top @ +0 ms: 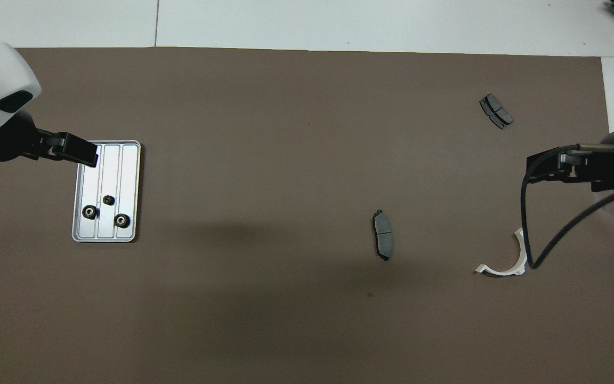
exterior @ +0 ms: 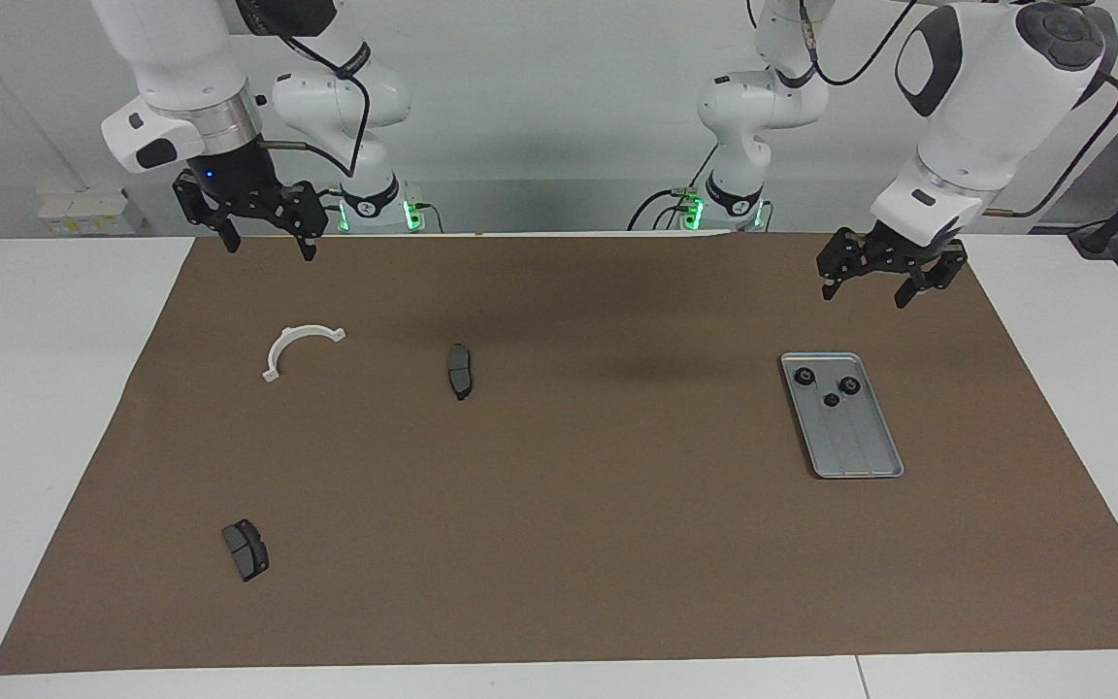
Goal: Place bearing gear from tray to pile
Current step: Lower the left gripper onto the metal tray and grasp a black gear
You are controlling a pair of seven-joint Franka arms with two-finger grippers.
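Facing view: both arms seen in part, cut off at the top edge, w/ bases at the robots' end of the table; overhead view shows only wrists and gripper tips at its edges. Landmark: tray, silver-grey, ridged, lying on brown mat toward the left arm's end of the table.

Counts. Bearing gears: 3, all in the tray's half nearer the robots – first gear, second gear, third gear, small dark rings, close together but apart. Brake pads: 2. White bracket: 1. Trays: 1. Grippers: 2.

Pile, all well apart from the tray, toward the right arm's end: mid pad closest to the tray, about level w/ it; white bracket, a half-ring, further along toward the right arm's end; last pad farther from the robots than the tray. The 3 parts lie scattered, not touching.

Left gripper: raised over the mat, above the tray's area; jaws spread wide, nothing between them. In the overhead view its tip overlaps the tray's corner; facing view shows it is up in the air, clear of the tray.

Right gripper: raised over the mat's right-arm end, well apart from the tray, above the bracket's area; jaws spread wide, holding nothing. Its cable crosses the bracket in the overhead view only.
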